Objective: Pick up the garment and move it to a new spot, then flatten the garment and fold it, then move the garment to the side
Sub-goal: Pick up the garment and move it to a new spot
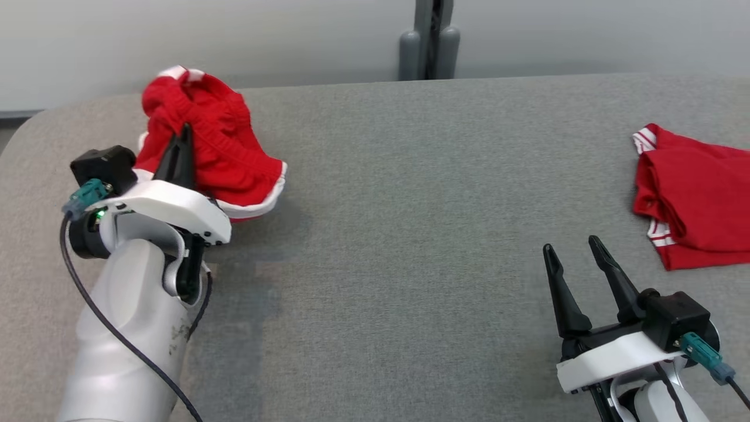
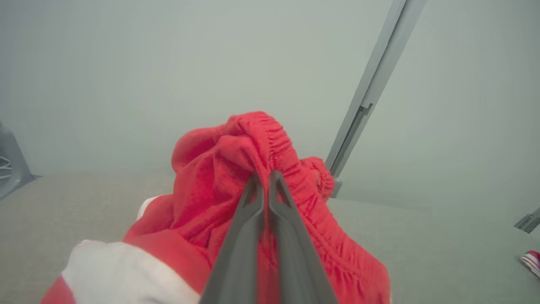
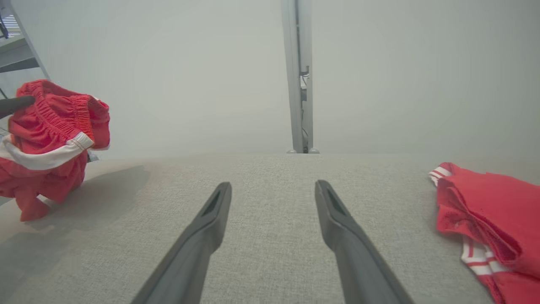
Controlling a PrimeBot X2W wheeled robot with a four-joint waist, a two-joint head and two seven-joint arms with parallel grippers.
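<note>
Head view: the left gripper (image 1: pixel 186 130) pinches the bunched red garment (image 1: pixel 228 152) at the worktop's (image 1: pixel 410 234) left end. The right gripper (image 1: pixel 570 243) stands spread.

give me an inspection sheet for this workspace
surface: grey fabric table, rounded left corner
job's things: red shorts, bunched, pinched at the waistband, at the table's left end
clutter: second red garment lying at the right edge
grippers: left gripper shut on the shorts; right gripper open, holding nothing, above the table
cables: black cable along the left arm
surroundings: pale wall, grey post behind the table
</note>
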